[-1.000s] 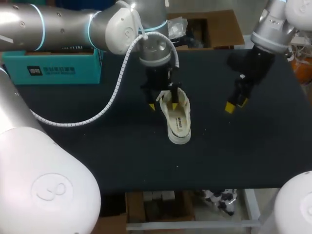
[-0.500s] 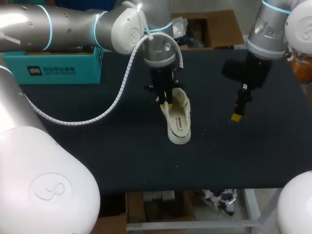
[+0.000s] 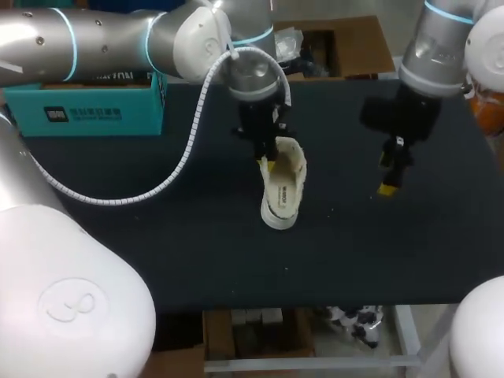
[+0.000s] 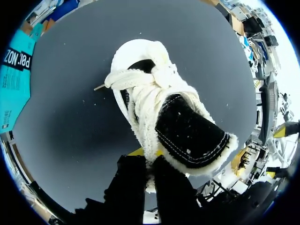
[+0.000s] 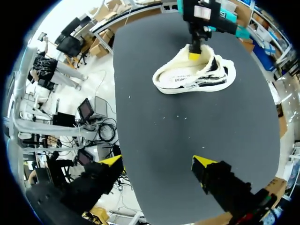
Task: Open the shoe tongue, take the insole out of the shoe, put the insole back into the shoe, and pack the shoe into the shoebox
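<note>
One shoe (image 3: 282, 189) on the desk (image 3: 157, 252), cream with a fleecy lining.

The left arm's jaws are pressed together, pinching the fleecy rim at the side of the shoe's mouth. In the left wrist view a black-faced flap (image 4: 190, 136) sits right beside the pinch and is probably the tongue. Whether the jaws hold tongue or collar cannot be told. The shoe looks tipped up on that side.

Long axis: it runs past the left jaws, heel end on one side, laces (image 4: 136, 79) and toe cap (image 4: 136, 51) on the other. In the head view the toe points to the desk's far edge and the heel to the robot, slightly slanted.

The right arm's jaws are spread wide with nothing between them, hanging well apart from the shoe on its right. The shoe's open mouth faces them. The left arm is plainly the nearer.

Judgement: the step in hand is opening the tongue, with the insole not yet out. The next move likely needs the left jaws to hold the mouth open while the right jaws come across to the shoe.

Counts:
- shoe: one
- shoebox (image 3: 79, 110): one, teal, well apart from the shoe on its left and farther back
- arms: two
- loose insoles: none seen
</note>
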Robot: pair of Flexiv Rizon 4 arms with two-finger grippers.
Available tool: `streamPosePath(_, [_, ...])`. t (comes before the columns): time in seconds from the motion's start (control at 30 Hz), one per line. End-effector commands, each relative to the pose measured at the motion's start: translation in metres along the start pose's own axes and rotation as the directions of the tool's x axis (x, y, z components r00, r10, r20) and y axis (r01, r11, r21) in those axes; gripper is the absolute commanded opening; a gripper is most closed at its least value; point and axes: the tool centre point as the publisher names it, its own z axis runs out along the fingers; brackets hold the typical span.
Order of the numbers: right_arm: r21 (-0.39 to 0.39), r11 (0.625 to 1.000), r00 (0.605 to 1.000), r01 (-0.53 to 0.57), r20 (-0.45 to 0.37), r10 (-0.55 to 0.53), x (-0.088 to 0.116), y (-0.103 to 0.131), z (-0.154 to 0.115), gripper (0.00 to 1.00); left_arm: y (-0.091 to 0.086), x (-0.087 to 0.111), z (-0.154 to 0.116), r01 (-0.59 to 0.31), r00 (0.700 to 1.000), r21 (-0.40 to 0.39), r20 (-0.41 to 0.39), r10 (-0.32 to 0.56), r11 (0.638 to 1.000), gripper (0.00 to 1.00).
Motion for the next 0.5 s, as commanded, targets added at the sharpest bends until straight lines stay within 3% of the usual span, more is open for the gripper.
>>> streamPosePath(0.03, [0.017,0.963,0.952,0.270,0.146,-0.269,0.009,-0.019,-0.002,1.00,-0.004,-0.012,-0.023,-0.240,0.971,-0.012,-0.008,0.240,0.971,0.00])
streamPosePath(0.1, [0.055,0.944,0.926,0.324,0.188,-0.329,0.010,-0.025,-0.006,1.00,-0.003,-0.015,-0.033,-0.321,0.947,-0.013,0.006,0.321,0.947,0.00])
streamPosePath(0.13, [0.067,0.937,0.915,0.344,0.201,-0.350,0.011,-0.030,-0.008,1.00,-0.001,-0.017,-0.040,-0.389,0.921,-0.017,0.014,0.389,0.921,0.00])
streamPosePath(0.3, [0.155,0.888,0.856,0.433,0.238,-0.459,0.013,-0.038,-0.015,1.00,0.002,-0.026,-0.069,-0.505,0.861,-0.016,0.065,0.504,0.863,0.00])
streamPosePath(0.5, [0.230,0.842,0.820,0.488,0.209,-0.533,0.012,-0.033,-0.015,1.00,0.005,-0.040,-0.102,-0.611,0.788,-0.005,0.090,0.609,0.791,0.00])
